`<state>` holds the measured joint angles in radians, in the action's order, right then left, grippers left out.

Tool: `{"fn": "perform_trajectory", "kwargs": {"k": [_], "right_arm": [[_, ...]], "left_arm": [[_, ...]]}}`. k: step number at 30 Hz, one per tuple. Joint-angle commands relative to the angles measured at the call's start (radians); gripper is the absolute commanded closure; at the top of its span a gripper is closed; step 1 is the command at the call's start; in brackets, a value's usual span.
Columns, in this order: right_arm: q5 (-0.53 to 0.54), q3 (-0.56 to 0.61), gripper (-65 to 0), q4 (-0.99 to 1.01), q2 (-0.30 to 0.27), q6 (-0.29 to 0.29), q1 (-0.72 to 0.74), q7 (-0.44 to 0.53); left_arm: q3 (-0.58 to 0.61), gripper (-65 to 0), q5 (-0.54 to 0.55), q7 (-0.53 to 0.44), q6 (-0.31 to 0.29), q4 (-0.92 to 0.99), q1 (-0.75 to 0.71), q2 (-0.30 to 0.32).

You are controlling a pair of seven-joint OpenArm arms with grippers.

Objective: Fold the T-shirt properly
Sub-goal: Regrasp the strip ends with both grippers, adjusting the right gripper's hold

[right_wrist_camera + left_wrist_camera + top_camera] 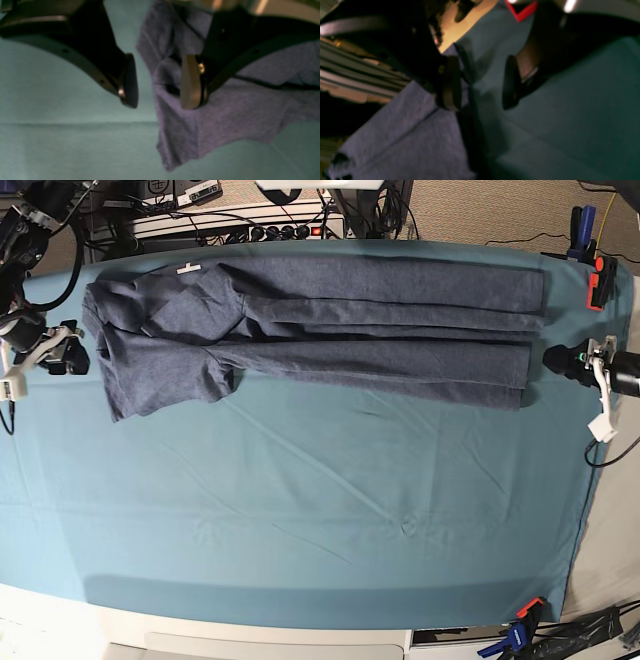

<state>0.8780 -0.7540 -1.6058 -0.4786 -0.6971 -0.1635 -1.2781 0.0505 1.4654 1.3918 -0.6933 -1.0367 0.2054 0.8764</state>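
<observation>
Blue-grey cotton stretches across the far half of your teal table cloth (pixel 300 510) — the T-shirt (pixel 330 320) lies folded lengthwise into a long band, sleeves and neck end towards the right arm's side, hem end towards the left arm's. A small white tag (pixel 189 270) shows near the neck.

Your right gripper (pixel 156 80) hangs just off the sleeve end with its jaws spread and nothing between them; in the right wrist view one fingertip (pixel 190 82) sits over the rumpled sleeve, the other over bare cloth.

Your left gripper (pixel 480 82) waits at the hem end, jaws likewise apart and empty — the left wrist view shows the shirt's edge beside one pad (pixel 451 82) and teal cloth under the other.

A red clamp (pixel 601 280) and a blue clamp (pixel 515 636) grip the cloth's edges on the left arm's side.
</observation>
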Motion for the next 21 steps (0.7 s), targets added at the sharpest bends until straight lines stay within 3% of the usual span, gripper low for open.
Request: {"fn": "perform_trajectory", "kwargs": {"k": [1,7,21], "right_arm": [[0.026,-0.025,-29.5,-0.022,-0.036,-0.001,0.008,0.024],[0.025,-0.025,-29.5,-0.022,-0.036,-0.001,0.008,0.026],[0.018,-0.024,-29.5,-0.023,-0.034,-0.001,0.008,0.026]], "left_arm": [[-0.009,-25.9,0.018,0.004,-0.003,-0.031,-0.001,0.041],[-0.01,-26.0,0.018,0.004,-0.005,-0.154,-0.064,0.072],[-0.01,-26.0,0.018,0.004,-0.005,-0.33,-0.066,0.068]]}}
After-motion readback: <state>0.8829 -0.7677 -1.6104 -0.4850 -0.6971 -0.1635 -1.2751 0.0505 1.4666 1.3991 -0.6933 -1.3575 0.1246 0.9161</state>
